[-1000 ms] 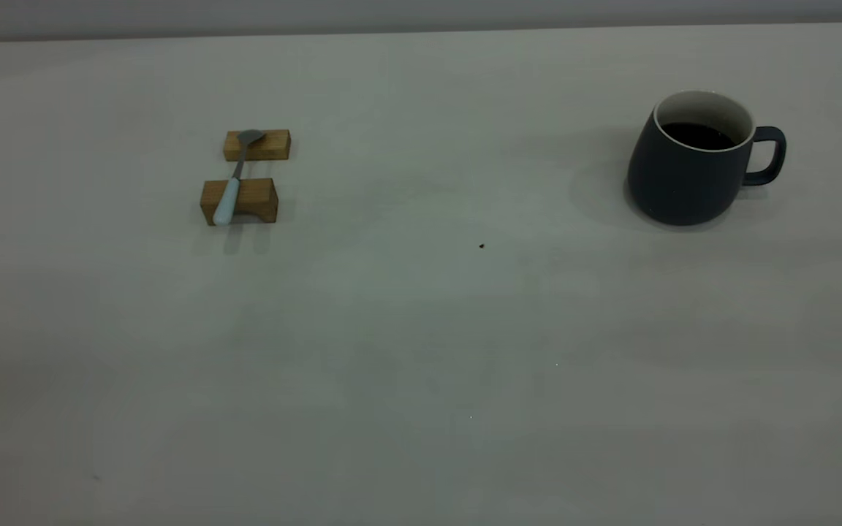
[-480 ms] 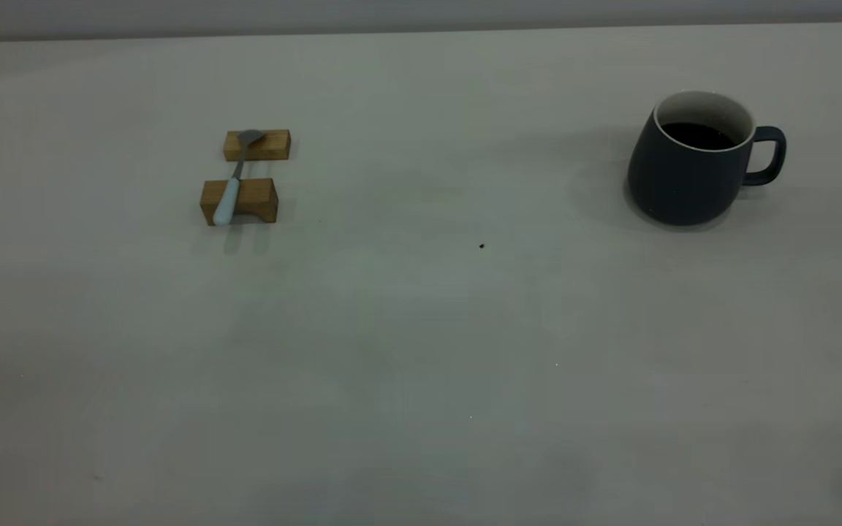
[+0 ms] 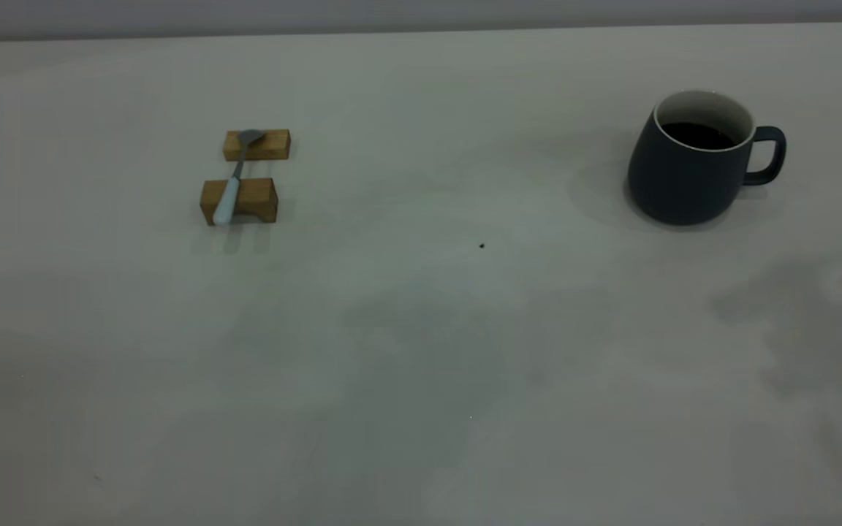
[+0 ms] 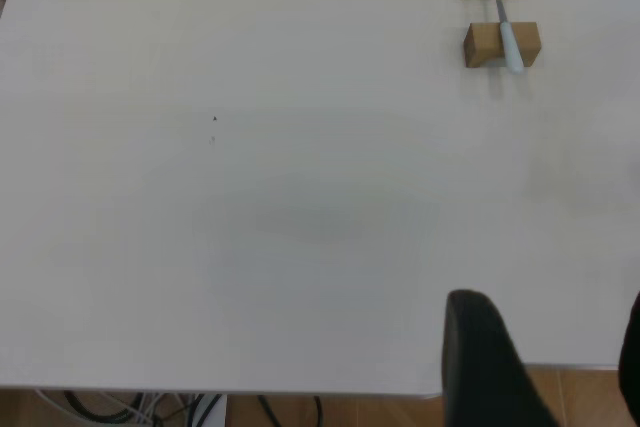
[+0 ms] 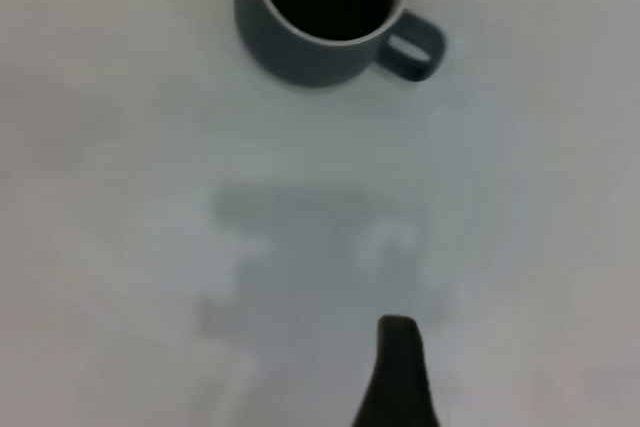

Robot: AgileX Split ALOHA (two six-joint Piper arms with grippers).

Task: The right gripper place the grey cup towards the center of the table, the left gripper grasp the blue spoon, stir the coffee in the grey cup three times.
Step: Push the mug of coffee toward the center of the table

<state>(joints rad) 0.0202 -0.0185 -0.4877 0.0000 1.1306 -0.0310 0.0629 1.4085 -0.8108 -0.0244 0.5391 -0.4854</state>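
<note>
The table (image 3: 421, 329) fills every view, a plain off-white surface with a tiny dark speck (image 3: 482, 246) near its middle and a soft shadow lying on it at the near right; the grey cup (image 3: 686, 175) stands upright at the far right of the exterior view, well apart from everything else, its loop handle pointing toward that view's right edge and its white rim open to the camera; inside it the coffee (image 3: 697, 134) shows as a dark round surface below the rim; at the far left two wooden blocks (image 3: 240, 200) sit one behind the other with a gap between them; the blue spoon (image 3: 231, 188) lies across both, its pale handle resting on the nearer block and overhanging it toward the camera, its grey bowl on the farther block; the right gripper (image 5: 398, 372) hangs above the table short of the cup, touching nothing, with only one dark finger in sight, so whether it is spread or closed cannot be told; the left gripper (image 4: 545, 367) hovers over the near table edge, far from the spoon, its two dark fingers (image 4: 485, 362) standing wide apart and holding nothing.
</note>
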